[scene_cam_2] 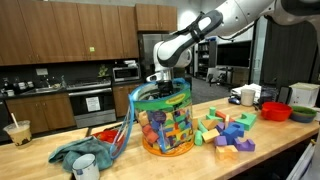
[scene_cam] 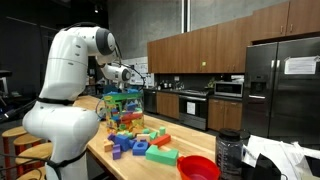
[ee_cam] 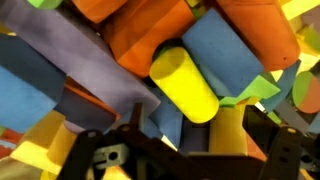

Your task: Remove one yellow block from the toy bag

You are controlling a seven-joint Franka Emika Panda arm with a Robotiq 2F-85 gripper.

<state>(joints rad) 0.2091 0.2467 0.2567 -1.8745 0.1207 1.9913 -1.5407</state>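
Wrist view was filled with foam blocks packed tight. The yellow block (ee_cam: 185,84) — a stubby cylinder lying tilted — sat near the middle, uncovered beside an orange block (ee_cam: 150,45), with a blue block (ee_cam: 225,50) at its upper right and a purple slab (ee_cam: 70,60) to its left. Dark fingers (ee_cam: 100,155) framed the bottom of that view, one on each side, spread apart and clamping nothing. The yellow block lay just ahead of the gap between them; whether either finger touched it could not be told.

In an exterior view the white arm (scene_cam_2: 215,25) reached down over the toy bag (scene_cam_2: 166,122), and the tool (scene_cam_2: 160,86) was sunk into the bag's open top, level with the green-and-blue band. The bag stood upright on the wooden surface (scene_cam_2: 285,138), closer to its front edge than its back edge. Loose blocks (scene_cam_2: 225,130) lay scattered just beside the bag, and a red bowl (scene_cam_2: 275,111) sat beyond them toward the end of the surface. On the bag's other side a teal cloth (scene_cam_2: 85,150) lay crumpled — a white mug (scene_cam_2: 85,167) stood against it by the front edge.
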